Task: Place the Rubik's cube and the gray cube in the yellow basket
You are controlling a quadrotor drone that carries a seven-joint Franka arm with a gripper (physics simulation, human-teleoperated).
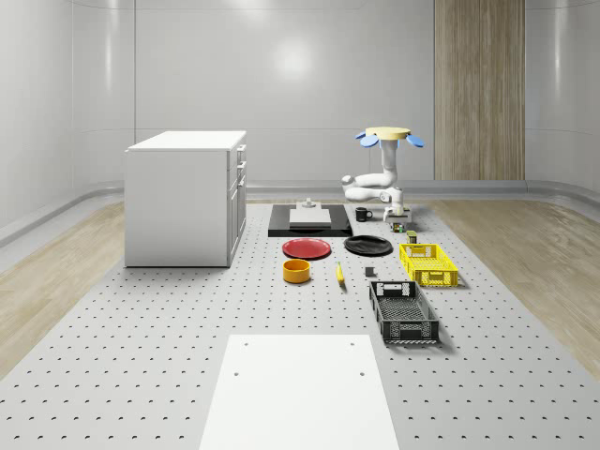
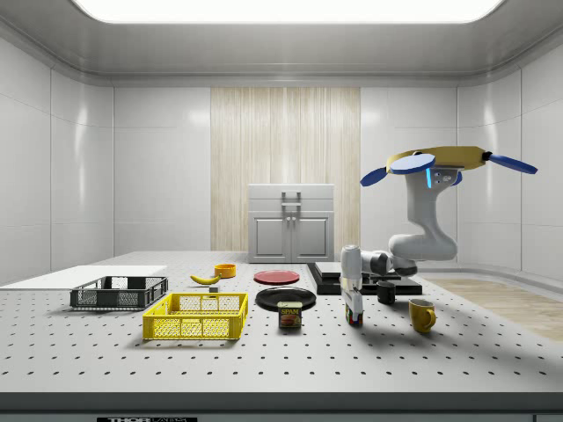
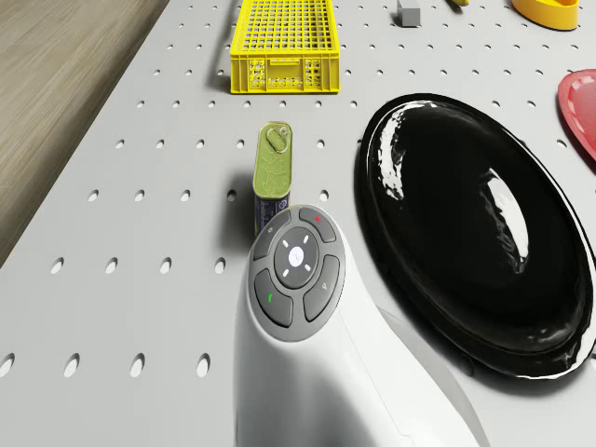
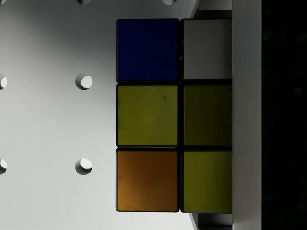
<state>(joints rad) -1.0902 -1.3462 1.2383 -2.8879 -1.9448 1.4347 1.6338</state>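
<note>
The Rubik's cube (image 4: 163,115) is close under the wrist camera, with blue, white, yellow and orange tiles; a pale bar (image 4: 247,115) covers one side of it. In the side view my gripper (image 2: 354,306) points straight down onto the cube (image 2: 354,318) at table level. The drone (image 2: 449,163) hovers above and behind it, at the table's far right (image 1: 387,136). The yellow basket (image 1: 428,263) (image 3: 284,42) stands nearer the front. The small gray cube (image 1: 369,273) (image 3: 408,13) lies beside the basket.
A tin can (image 3: 273,168) stands between gripper and basket. A black plate (image 3: 475,223), a red plate (image 1: 307,248), an orange bowl (image 1: 296,271) and a banana (image 1: 339,273) lie nearby. A black crate (image 1: 403,312), mugs (image 2: 422,315) and a white cabinet (image 1: 187,197) also stand here.
</note>
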